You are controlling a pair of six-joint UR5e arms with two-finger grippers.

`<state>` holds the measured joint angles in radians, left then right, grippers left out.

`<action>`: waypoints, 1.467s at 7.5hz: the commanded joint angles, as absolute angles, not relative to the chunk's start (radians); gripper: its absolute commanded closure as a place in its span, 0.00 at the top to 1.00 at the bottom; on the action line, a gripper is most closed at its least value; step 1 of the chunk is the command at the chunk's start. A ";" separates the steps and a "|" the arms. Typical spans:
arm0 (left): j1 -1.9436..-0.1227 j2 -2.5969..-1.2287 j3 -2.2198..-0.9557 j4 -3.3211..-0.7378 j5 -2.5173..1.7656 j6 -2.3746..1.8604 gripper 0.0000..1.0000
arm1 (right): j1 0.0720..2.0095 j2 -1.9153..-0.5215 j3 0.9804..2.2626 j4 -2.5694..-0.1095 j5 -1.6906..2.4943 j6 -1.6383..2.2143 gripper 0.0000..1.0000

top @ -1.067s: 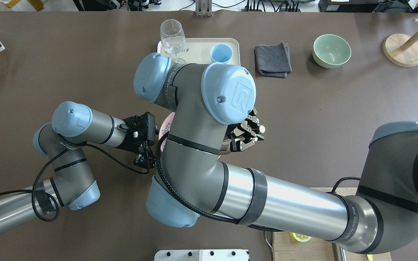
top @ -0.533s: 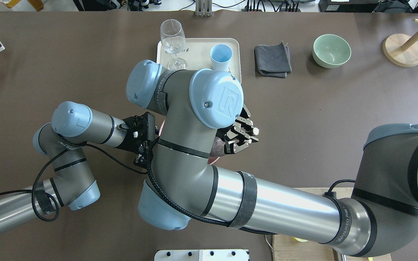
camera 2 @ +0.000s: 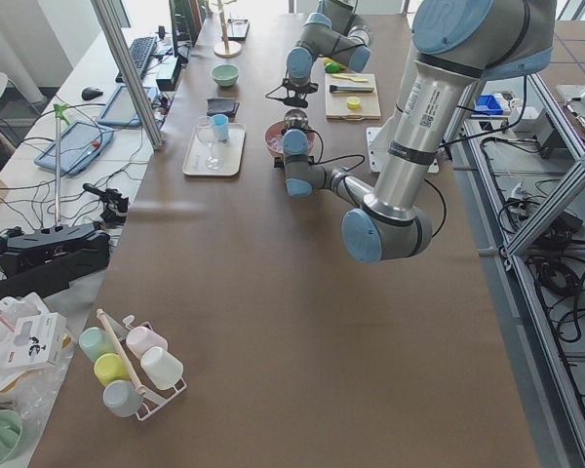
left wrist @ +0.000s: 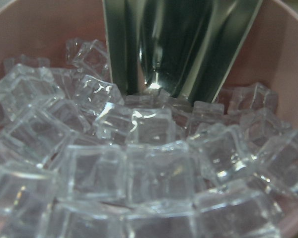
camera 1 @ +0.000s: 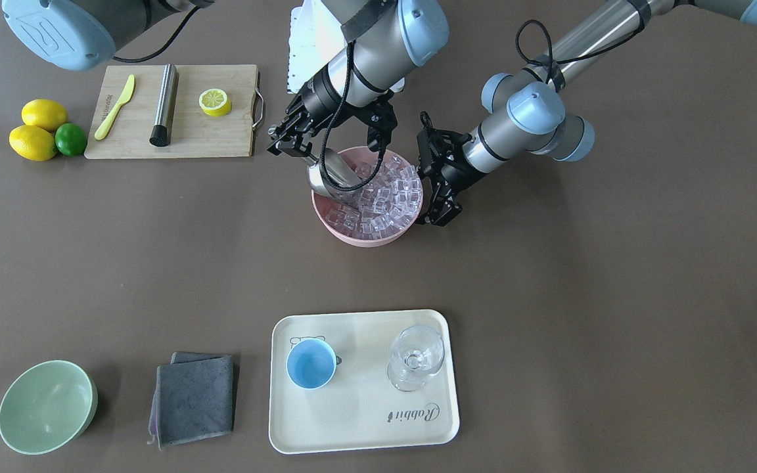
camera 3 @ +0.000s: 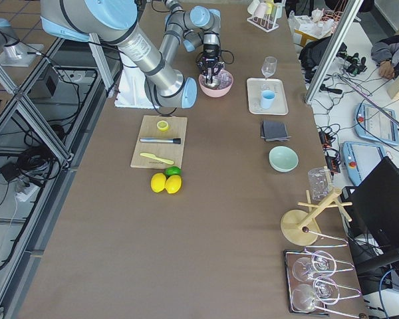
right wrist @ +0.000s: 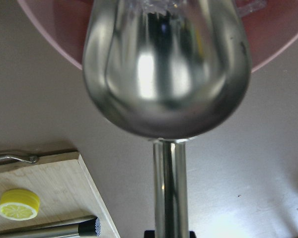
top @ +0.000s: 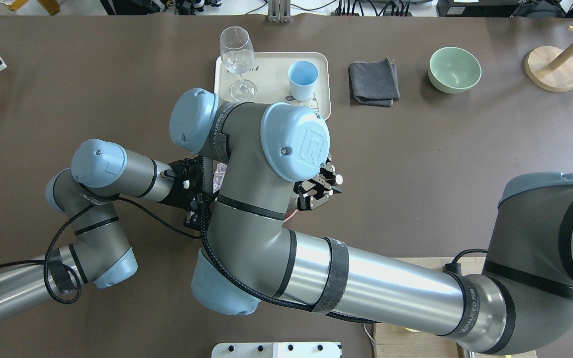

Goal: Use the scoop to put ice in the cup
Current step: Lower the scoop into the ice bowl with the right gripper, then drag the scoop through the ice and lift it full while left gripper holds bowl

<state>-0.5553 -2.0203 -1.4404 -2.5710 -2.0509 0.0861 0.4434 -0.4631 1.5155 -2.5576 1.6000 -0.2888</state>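
A pink bowl (camera 1: 359, 238) at mid-table is full of ice (camera 1: 385, 197). My right gripper (camera 1: 290, 141) is shut on the handle of the steel scoop (camera 1: 332, 176), whose trough tilts down into the ice at the bowl's rim. The scoop fills the right wrist view (right wrist: 166, 64) and shows in the left wrist view (left wrist: 179, 44) behind ice (left wrist: 149, 168). My left gripper (camera 1: 434, 213) sits at the bowl's opposite rim and seems to be shut on it. The light-blue cup (camera 1: 311, 363) stands empty on the cream tray (camera 1: 365, 420). From overhead, the right arm hides the bowl; the cup (top: 303, 75) shows.
A wine glass (camera 1: 416, 358) stands beside the cup on the tray. A grey cloth (camera 1: 194, 397) and a green bowl (camera 1: 46, 407) lie beyond it. A cutting board (camera 1: 221, 141) holds a lemon half, yellow knife and steel cylinder (camera 1: 164, 104); lemons and a lime sit next to it.
My right arm has swung left in the overhead view, carrying the scoop further over the pink bowl. The left arm has not moved.
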 commanded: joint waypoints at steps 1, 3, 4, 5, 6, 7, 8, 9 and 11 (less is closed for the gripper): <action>-0.555 -2.020 -1.440 -2.571 -2.051 0.086 0.99 | 0.443 -0.523 1.566 -2.470 1.600 -0.278 0.00; -0.555 -2.020 -1.440 -2.571 -2.051 0.086 0.99 | 0.443 -0.593 1.650 -2.421 1.600 -0.273 0.00; -0.560 -2.019 -1.440 -2.572 -2.054 0.087 0.99 | 0.443 -0.627 1.679 -2.380 1.600 -0.273 0.00; -0.560 -2.019 -1.442 -2.572 -2.056 0.089 0.99 | 0.443 -0.632 1.681 -2.361 1.603 -0.264 0.00; -0.561 -2.017 -1.442 -2.572 -2.057 0.089 0.99 | 0.445 -0.637 1.701 -2.349 1.606 -0.244 0.00; -0.564 -2.014 -1.443 -2.572 -2.059 0.090 0.99 | 0.443 -0.653 1.701 -2.303 1.609 -0.239 0.00; -0.565 -2.008 -1.447 -2.572 -2.059 0.091 0.99 | 0.445 -0.660 1.715 -2.284 1.611 -0.238 0.00; -0.566 -2.008 -1.447 -2.572 -2.060 0.091 0.99 | 0.445 -0.688 1.723 -2.239 1.611 -0.207 0.00; -0.571 -2.008 -1.448 -2.572 -2.062 0.091 0.99 | 0.445 -0.710 1.744 -2.186 1.611 -0.206 0.00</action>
<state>-0.5680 -2.0087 -1.4462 -2.5725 -2.0605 0.0905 0.4447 -0.6863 1.7222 -2.2330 1.6105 -0.2136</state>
